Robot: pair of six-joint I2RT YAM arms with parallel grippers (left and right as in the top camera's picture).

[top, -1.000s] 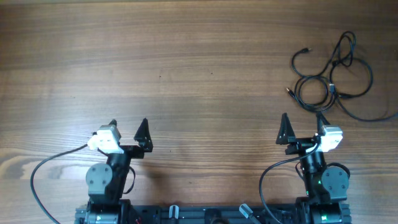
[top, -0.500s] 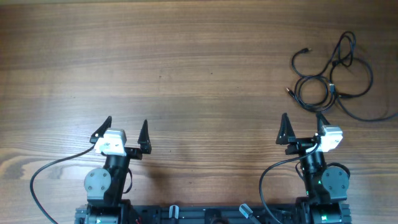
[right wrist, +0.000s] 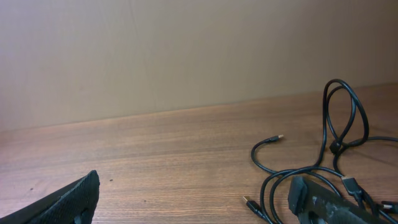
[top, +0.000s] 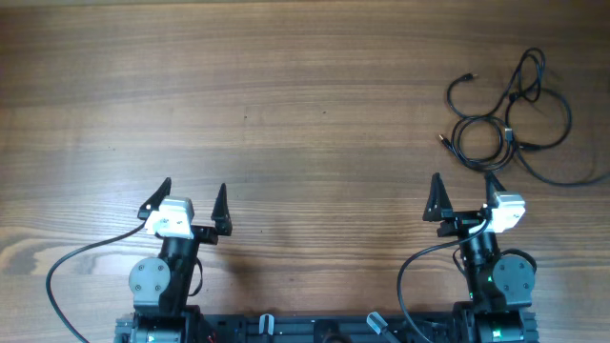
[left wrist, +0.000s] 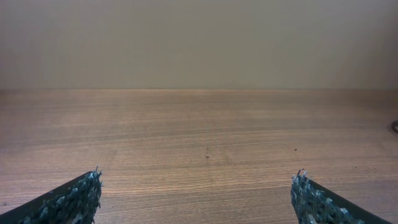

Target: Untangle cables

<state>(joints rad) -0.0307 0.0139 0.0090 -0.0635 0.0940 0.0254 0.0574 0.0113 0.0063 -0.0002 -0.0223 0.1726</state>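
The cables (top: 510, 119) lie as thin black loose loops, crossing one another, on the wooden table at the far right. In the right wrist view the cables (right wrist: 337, 148) sit ahead and to the right, one loop standing up, and a small plug end (right wrist: 278, 136) points left. My right gripper (top: 464, 186) is open just short of the tangle, its right finger close to the nearest loop; nothing is between the fingers of this gripper (right wrist: 196, 183). My left gripper (top: 193, 189) is open over bare wood far to the left. In its own view the left gripper (left wrist: 196, 180) holds nothing.
Thick black arm wires curve beside each base, one at the left (top: 71, 262) and one by the right arm (top: 410, 272). The robot mount (top: 324, 329) runs along the near edge. A plain beige wall (right wrist: 186, 50) stands beyond the table's far edge.
The left gripper has turned from a slight slant to face straight ahead and has shifted a little. The right arm and the cables have not moved.
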